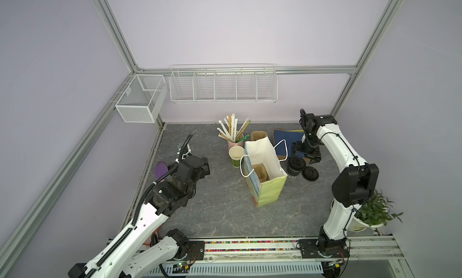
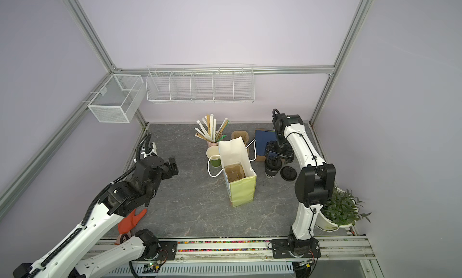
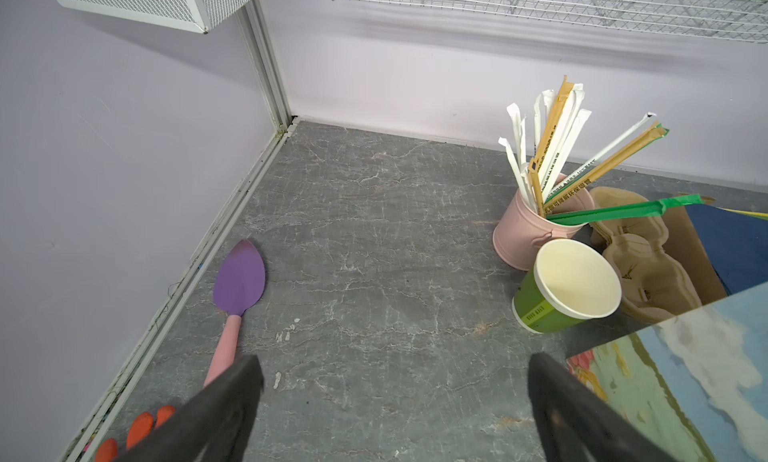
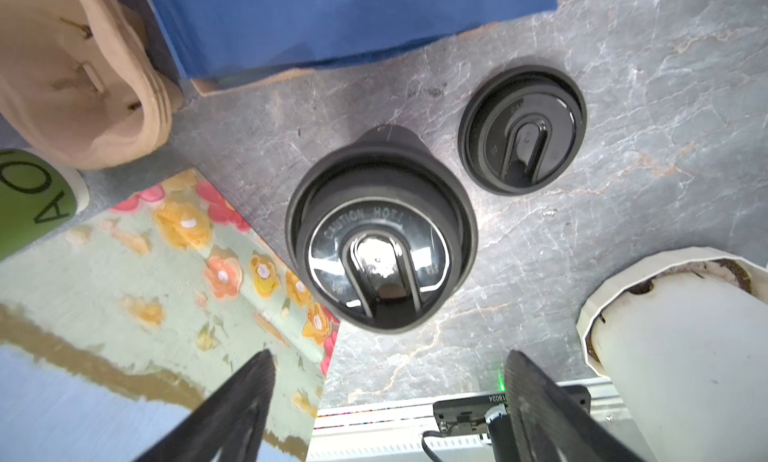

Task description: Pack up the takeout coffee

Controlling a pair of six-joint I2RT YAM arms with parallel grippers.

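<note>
Two grippers gape wide and empty: the right gripper (image 4: pixel 390 356) hangs over the lidded takeout coffee (image 4: pixel 380 248), and the left gripper (image 3: pixel 395 362) hovers near the left edge of the worktop (image 1: pixel 225 214). The coffee stands in the worktop's right half, just beside the open paper bag (image 1: pixel 271 191), which holds a cardboard carrier (image 1: pixel 260 173). With the lid on, I judge that gripping, lifting and bagging remain.
</note>
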